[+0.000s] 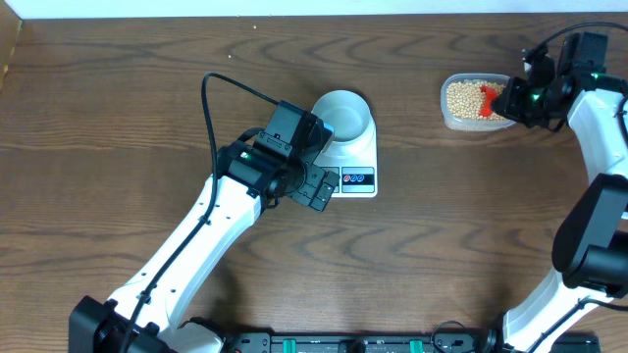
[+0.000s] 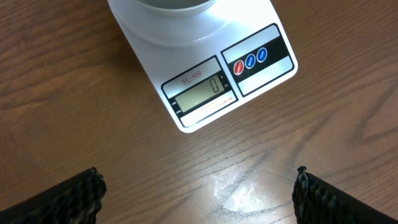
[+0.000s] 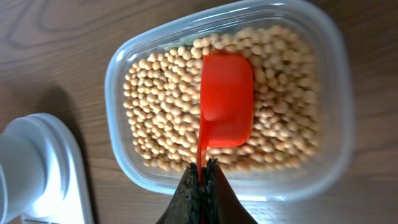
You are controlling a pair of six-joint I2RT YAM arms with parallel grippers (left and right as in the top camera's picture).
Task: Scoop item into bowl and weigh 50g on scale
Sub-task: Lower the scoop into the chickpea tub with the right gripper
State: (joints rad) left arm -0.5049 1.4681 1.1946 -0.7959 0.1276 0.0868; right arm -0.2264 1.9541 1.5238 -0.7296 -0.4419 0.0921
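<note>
Your right gripper [image 3: 203, 173] is clamped on the handle of the red scoop [image 3: 227, 99]. Its cup lies among the beans [image 3: 161, 106] in the tub [image 3: 118, 68], well right of the scale [image 1: 361, 157]. Your left gripper [image 2: 198, 183] hangs spread wide just beside the scale's display end. On the scale sits the bowl [image 1: 341, 116], and the display reads zero.

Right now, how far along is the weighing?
Done: the bowl sits on the scale, whose display reads 0. In hand: the right gripper is shut on the red scoop's handle, scoop lying empty on the beans in the tub. Remaining: scooping beans into the empty bowl up to target.
</note>
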